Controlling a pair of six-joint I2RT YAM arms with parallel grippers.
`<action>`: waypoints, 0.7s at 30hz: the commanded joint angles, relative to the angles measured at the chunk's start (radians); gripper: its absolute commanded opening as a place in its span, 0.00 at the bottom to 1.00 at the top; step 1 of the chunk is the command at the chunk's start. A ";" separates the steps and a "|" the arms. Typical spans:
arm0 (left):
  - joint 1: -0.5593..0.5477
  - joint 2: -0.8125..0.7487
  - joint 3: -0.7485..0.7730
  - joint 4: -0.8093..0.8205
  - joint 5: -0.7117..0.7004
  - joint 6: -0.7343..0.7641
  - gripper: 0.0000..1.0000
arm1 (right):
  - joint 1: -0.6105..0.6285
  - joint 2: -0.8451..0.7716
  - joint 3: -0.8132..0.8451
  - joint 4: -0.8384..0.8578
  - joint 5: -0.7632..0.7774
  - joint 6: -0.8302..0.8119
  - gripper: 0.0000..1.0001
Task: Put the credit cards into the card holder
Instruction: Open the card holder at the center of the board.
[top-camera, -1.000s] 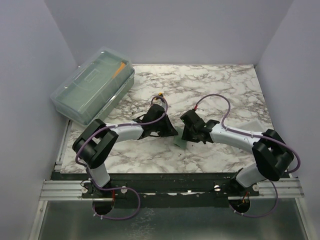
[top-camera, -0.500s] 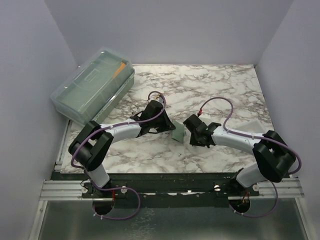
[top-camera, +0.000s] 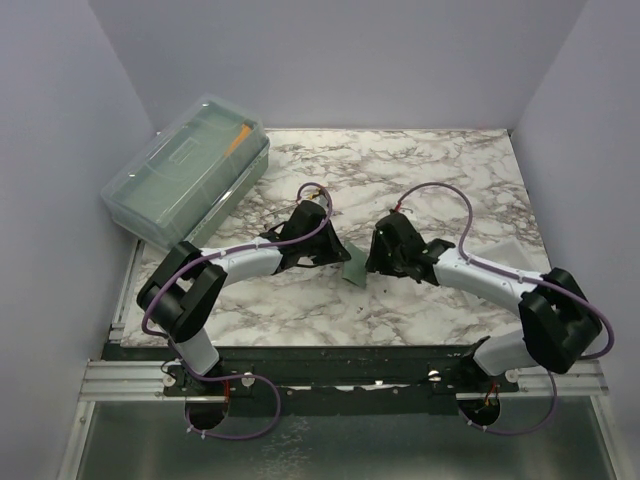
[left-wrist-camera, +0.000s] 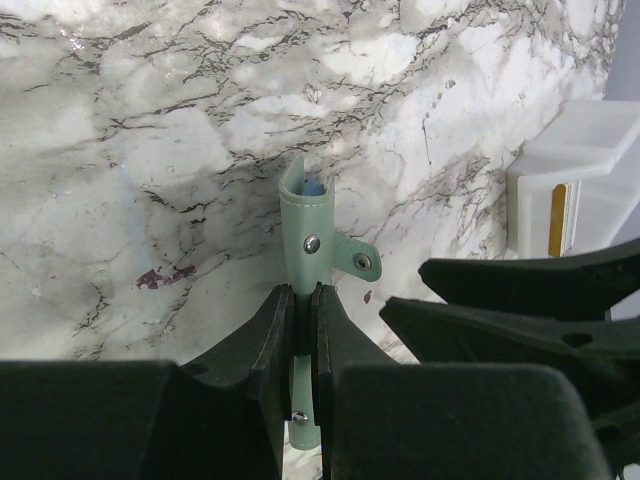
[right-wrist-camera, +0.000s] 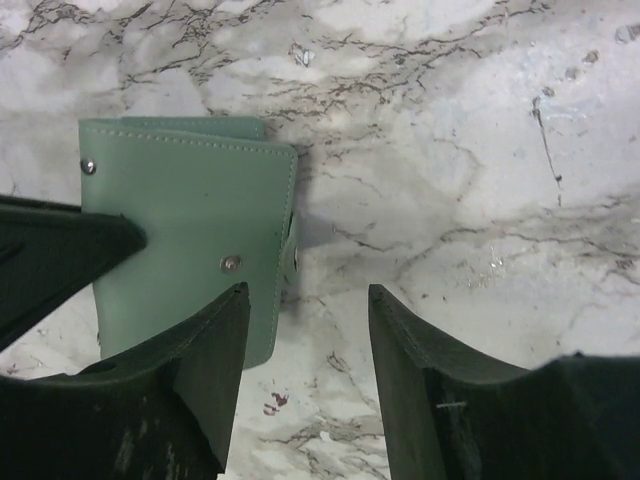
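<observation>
Grey walls stand around a white desk (top-camera: 450, 180) with dark marble lines on it. The card holder (left-wrist-camera: 308, 225) is a small soft green wallet with neat stitches along its edge. It has little silver snap buttons and a small green tab on one side. It is folded shut and stands on its thin edge.

The left gripper (left-wrist-camera: 303, 300) has its two fingers squeezed tight on the card holder. The wallet pokes out past the fingertips. A tiny bit of blue shows inside its far end, but I cannot tell if that is a card or a pocket.

The right gripper (right-wrist-camera: 305, 300) has its fingers spread wide and holds nothing. Only bare desk lies between them. The card holder's flat green side is just past its left finger, a little to the left, very close.

A white tray (left-wrist-camera: 570, 170) sits off to the right of the left gripper. A big see-through box (top-camera: 185, 170) sits far behind the left gripper, at the desk's corner.
</observation>
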 joint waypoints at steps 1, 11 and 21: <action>0.000 -0.012 0.026 0.001 0.037 0.016 0.00 | -0.025 0.102 0.053 0.052 -0.061 -0.039 0.51; 0.000 -0.022 0.003 -0.005 0.041 0.029 0.00 | -0.035 0.196 0.082 0.056 -0.024 -0.065 0.04; 0.002 -0.114 -0.017 -0.212 -0.093 0.115 0.59 | -0.034 0.078 0.090 0.046 -0.203 -0.043 0.00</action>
